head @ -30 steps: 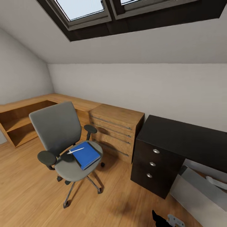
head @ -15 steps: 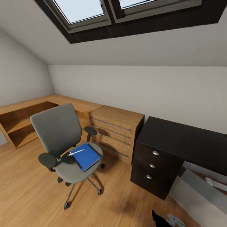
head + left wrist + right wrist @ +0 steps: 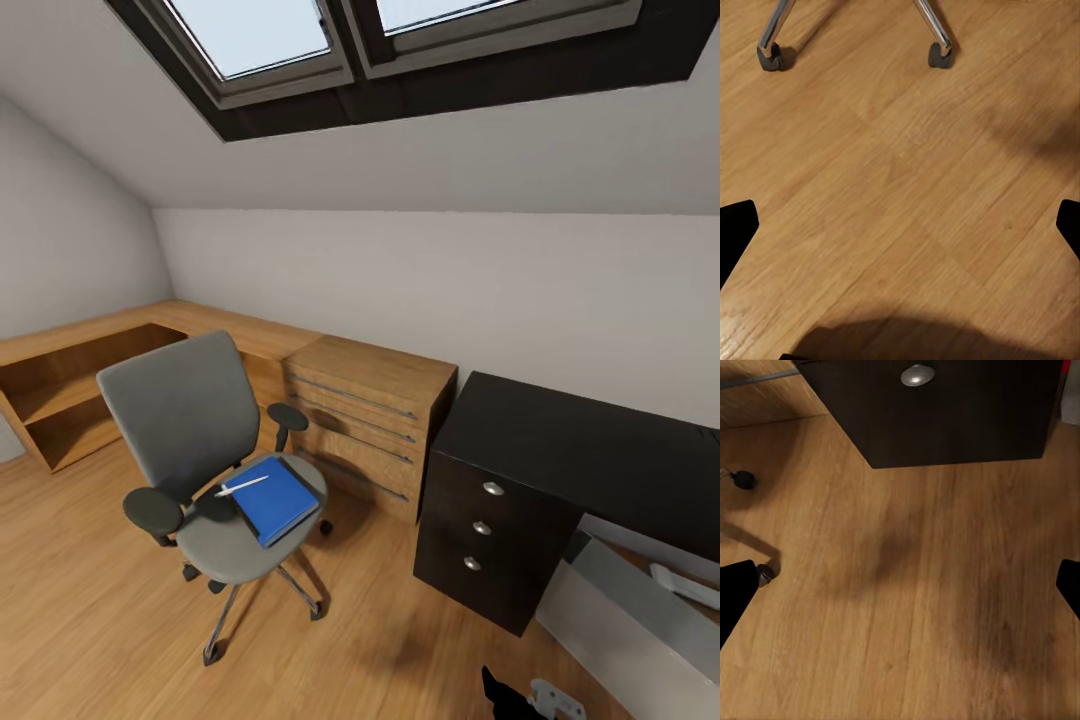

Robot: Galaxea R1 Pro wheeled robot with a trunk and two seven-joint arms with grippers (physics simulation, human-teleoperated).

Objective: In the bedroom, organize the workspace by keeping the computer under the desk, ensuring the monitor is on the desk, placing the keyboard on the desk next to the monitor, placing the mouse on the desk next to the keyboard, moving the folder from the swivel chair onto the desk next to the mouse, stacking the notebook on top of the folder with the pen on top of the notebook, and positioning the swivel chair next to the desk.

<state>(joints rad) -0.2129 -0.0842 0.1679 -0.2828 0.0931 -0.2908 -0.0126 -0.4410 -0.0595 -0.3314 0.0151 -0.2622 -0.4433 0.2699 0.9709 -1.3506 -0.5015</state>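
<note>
Head view is showing the black desk point(image 3: 600, 440) sitting at the right beside a wood chest point(image 3: 370, 420), with the grey chair point(image 3: 205, 460) standing on the floor point(image 3: 90, 620) to their left. Lying on its seat is the blue folder point(image 3: 272, 500), the pen point(image 3: 240, 486) resting across its upper-left corner. Both wrist views are looking down at floor, the left gripper point(image 3: 900, 229) and right gripper point(image 3: 900, 589) each spread wide and carrying nothing

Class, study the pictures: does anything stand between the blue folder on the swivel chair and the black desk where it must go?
The light-wood drawer chest stands between the swivel chair and the desk in the head view. The pen lies on the folder. The visible desk top looks bare.
</note>
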